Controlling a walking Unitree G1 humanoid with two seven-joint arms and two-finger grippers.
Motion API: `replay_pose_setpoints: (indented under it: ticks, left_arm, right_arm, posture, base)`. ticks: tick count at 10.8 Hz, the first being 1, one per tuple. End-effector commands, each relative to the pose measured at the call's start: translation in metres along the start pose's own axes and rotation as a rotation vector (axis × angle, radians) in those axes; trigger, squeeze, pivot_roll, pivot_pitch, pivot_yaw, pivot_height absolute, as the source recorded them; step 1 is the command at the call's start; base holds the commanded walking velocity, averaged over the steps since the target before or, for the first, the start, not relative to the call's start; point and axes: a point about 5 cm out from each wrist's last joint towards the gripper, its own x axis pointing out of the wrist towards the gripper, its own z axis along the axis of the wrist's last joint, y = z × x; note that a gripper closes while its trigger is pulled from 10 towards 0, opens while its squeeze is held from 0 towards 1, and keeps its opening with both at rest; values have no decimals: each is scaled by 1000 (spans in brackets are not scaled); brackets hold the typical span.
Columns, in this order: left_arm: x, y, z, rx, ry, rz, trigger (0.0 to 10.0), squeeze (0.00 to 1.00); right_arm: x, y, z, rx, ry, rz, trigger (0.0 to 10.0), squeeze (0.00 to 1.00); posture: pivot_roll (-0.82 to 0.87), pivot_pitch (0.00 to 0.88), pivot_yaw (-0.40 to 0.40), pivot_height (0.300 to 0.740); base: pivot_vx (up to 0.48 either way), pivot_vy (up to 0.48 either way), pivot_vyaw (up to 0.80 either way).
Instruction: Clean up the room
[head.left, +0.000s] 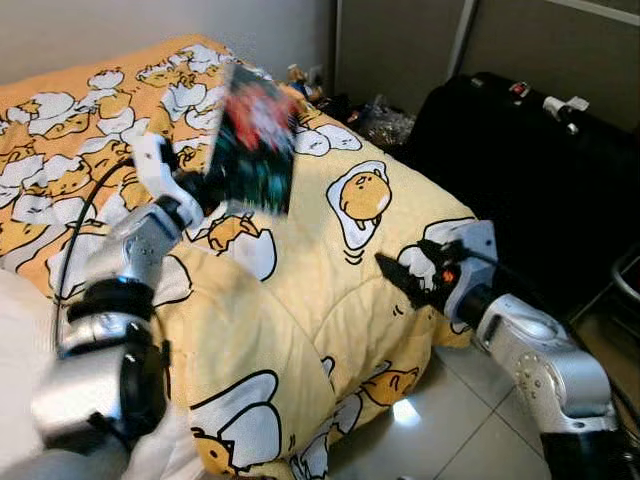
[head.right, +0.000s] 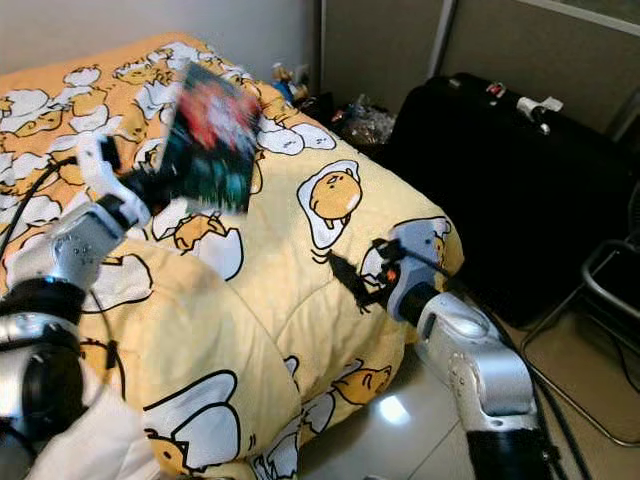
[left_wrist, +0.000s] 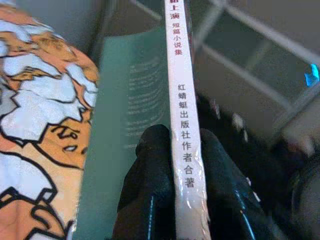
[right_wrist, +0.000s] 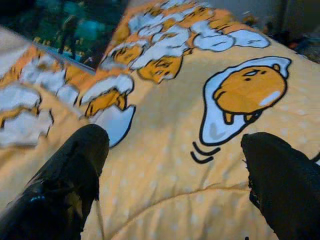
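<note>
Clamping the book (head.left: 252, 140) in my left fingers (left_wrist: 155, 165), spine pointing twelve o'clock; right fingers (right_wrist: 85, 155) apart over the bed (head.left: 330, 300).

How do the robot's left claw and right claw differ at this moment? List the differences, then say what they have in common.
1. The left claw is shut on a book; the right claw is open and holds nothing.
2. The left claw is raised, lifting the book above the quilt; the right claw sits low, near the quilt's edge.

Both have two black fingers and are over the egg-patterned quilt.
</note>
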Motion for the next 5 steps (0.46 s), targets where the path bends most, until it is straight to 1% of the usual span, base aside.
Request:
replay_pose_setpoints:
  ticks: [1,2,3,4,5]
  left_arm:
    - [-2,-2,4,-38,-45,49,0,0]
    - [-1,-5,2,-41,-51,59,0,0]
    - [2,-18,-3,-57,-61,73,0,0]
    - [7,-35,-7,-97,-70,67,0,0]
    - [18,-64,-13,-144,-58,20,0,0]
  right_arm:
    - [3,2,12,63,-73,26,10000,0]
    - [4,7,16,121,-103,80,10000,0]
    - [6,16,24,226,-152,174,10000,1000]
    - [9,25,31,305,-184,259,10000,1000]
    - [16,36,37,384,-204,348,10000,1000]
  posture:
    - [-20,0,53,740]
    - [-20,0,52,740]
    - [-21,0,49,740]
    - [-20,0,46,740]
    - [-13,0,37,740]
  base:
    - [0,0,0]
    - [0,0,0]
    - [0,0,0]
    - [0,0,0]
    - [0,0,0]
